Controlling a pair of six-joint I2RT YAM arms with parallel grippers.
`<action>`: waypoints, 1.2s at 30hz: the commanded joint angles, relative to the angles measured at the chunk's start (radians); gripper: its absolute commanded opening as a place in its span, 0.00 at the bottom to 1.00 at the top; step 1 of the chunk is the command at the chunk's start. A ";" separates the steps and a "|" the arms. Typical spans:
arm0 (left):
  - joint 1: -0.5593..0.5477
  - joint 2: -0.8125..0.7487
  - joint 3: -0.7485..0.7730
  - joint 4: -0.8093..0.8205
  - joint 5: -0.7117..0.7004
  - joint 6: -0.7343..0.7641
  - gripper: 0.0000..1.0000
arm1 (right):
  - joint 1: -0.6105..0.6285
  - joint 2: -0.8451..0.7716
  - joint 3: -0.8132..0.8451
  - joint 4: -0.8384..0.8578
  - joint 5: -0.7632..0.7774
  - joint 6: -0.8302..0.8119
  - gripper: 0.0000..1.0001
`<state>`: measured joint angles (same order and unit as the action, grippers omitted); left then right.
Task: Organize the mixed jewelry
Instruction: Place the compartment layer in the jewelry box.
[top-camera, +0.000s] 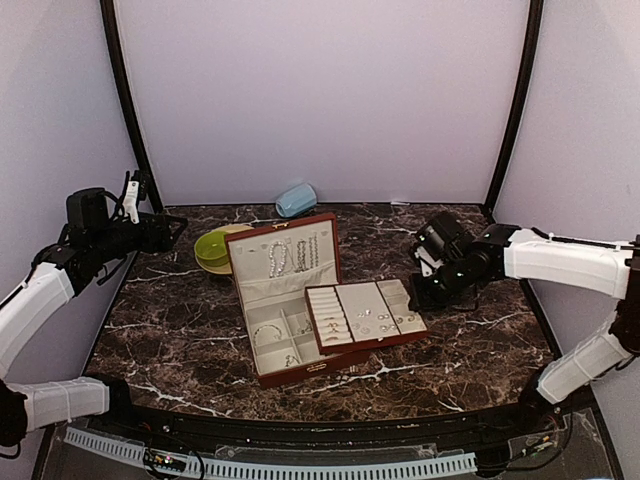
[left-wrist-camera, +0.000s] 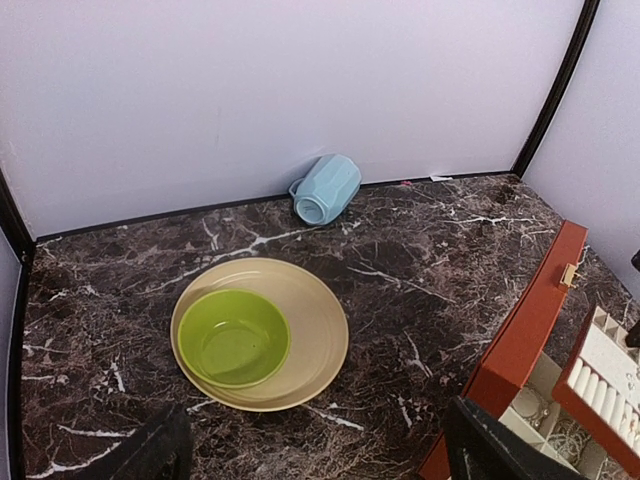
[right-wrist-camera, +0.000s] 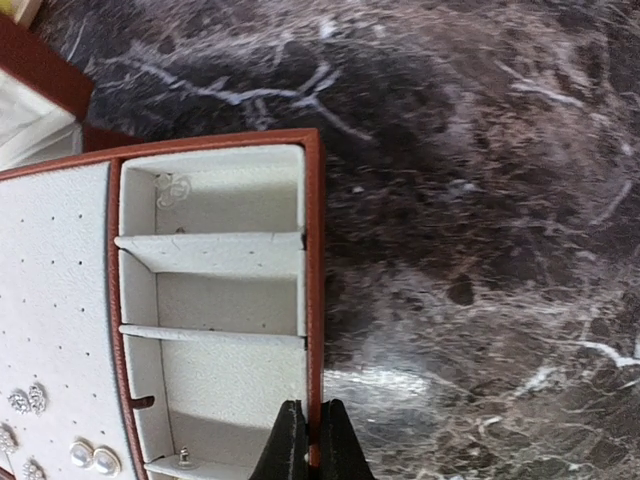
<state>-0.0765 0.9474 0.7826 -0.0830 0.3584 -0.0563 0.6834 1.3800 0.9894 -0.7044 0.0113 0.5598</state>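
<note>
The left hand is hanging wide open and empty; silvery-white mixed jewelry is lying in the reddish-brown cream-lined case; the right hand is pinching its lift-out tray by the rim, probably to shift it.

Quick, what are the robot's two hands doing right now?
Left gripper: fingers open, holding nothing.
Right gripper: fingers closed, pinching the tray by its rim.
</note>
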 joint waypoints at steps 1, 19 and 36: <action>0.003 -0.026 -0.013 0.014 0.009 0.006 0.89 | 0.119 0.064 0.058 0.156 -0.032 0.102 0.00; 0.002 -0.028 -0.016 0.009 0.007 0.010 0.89 | 0.327 0.392 0.381 0.080 0.223 0.107 0.00; 0.002 -0.032 -0.017 0.010 0.005 0.012 0.89 | 0.360 0.451 0.410 0.061 0.222 0.135 0.00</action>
<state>-0.0765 0.9363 0.7784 -0.0834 0.3576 -0.0551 1.0256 1.8206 1.3628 -0.6609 0.2333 0.6697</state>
